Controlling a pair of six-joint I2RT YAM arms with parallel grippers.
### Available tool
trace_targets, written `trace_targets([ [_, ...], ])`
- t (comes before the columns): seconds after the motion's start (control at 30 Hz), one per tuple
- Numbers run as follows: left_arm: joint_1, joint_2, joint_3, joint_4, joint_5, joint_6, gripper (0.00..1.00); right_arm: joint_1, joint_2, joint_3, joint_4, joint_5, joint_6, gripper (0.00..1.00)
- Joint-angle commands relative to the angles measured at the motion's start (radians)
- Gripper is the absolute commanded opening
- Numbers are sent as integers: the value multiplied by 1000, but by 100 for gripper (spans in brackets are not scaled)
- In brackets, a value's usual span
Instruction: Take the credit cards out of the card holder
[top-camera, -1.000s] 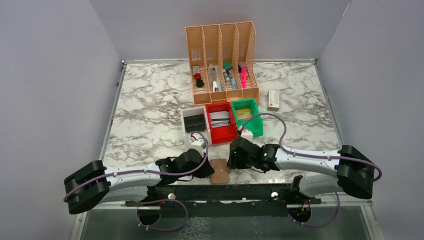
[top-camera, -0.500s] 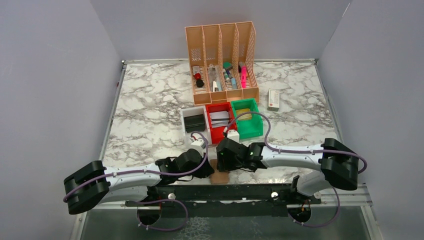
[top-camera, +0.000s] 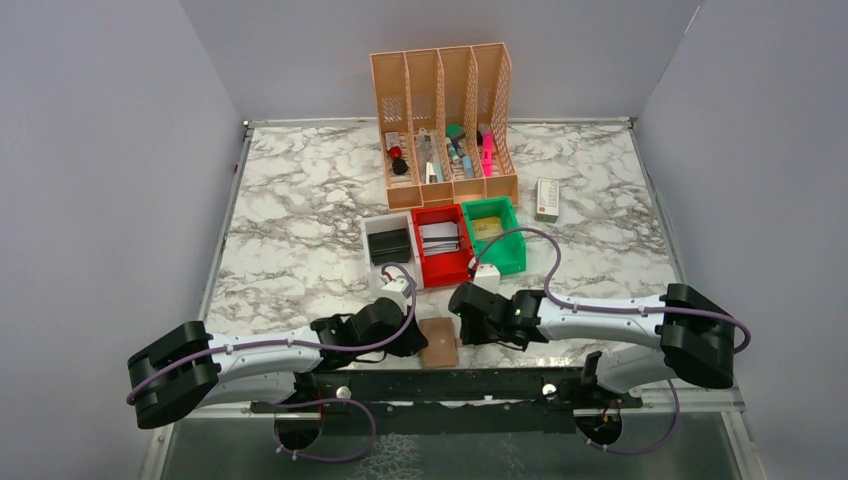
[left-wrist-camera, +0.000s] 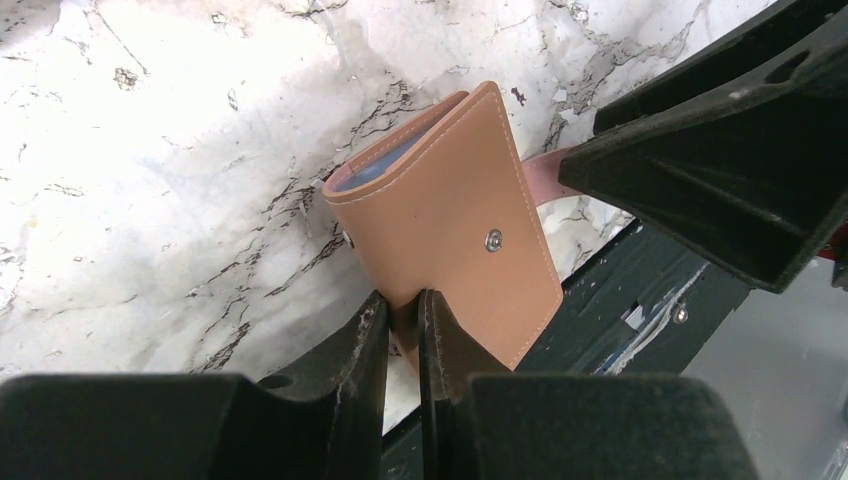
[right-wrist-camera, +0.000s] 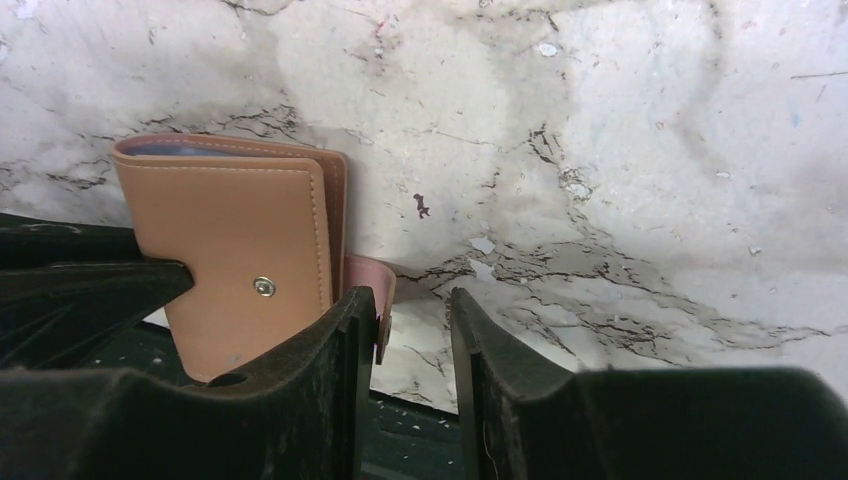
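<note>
The tan-brown card holder lies folded at the table's near edge, its snap stud facing up. A bluish edge of the credit cards shows in its far open side, also visible as the credit cards in the right wrist view. My left gripper is shut on the card holder's left edge. My right gripper stands open just right of the card holder. The pinkish snap strap hangs beside its left finger, unclamped.
Behind stand a white bin holding a black case, a red bin and a green bin. A tan file organizer is further back, a small white box to its right. The black front rail runs just below the holder.
My right gripper swung left over the holder, then drew back right, and its jaws narrowed. More of the holder shows now. The left gripper has kept its grip in place.
</note>
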Motion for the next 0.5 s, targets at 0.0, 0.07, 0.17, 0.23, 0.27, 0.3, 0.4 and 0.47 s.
trace_targets([
  [0.0, -7, -4, 16, -31, -12, 15, 18, 4, -7, -40, 85, -39, 20, 38],
  [0.07, -7, -8, 14, -32, -13, 14, 18, 4, 0, -48, 112, -53, 21, 35],
  [0.17, -7, -17, 9, -33, -11, 12, 19, 4, 10, -47, 118, -42, 23, 31],
  [0.23, -6, -27, 4, -35, -11, 10, 20, 4, 13, -47, 122, -32, 19, 24],
  [0.27, -7, -32, 2, -37, -11, 10, 20, 3, 14, -47, 124, -32, 14, 20],
  [0.3, -6, -38, -1, -40, -13, 10, 21, 4, 15, -46, 125, -34, 11, 15],
  [0.4, -7, -64, -4, -49, -25, 6, 26, 3, 3, -27, 92, -12, 4, 1],
  [0.47, -6, -85, -8, -58, -36, 0, 32, 3, -29, -14, 37, 32, 12, 1],
])
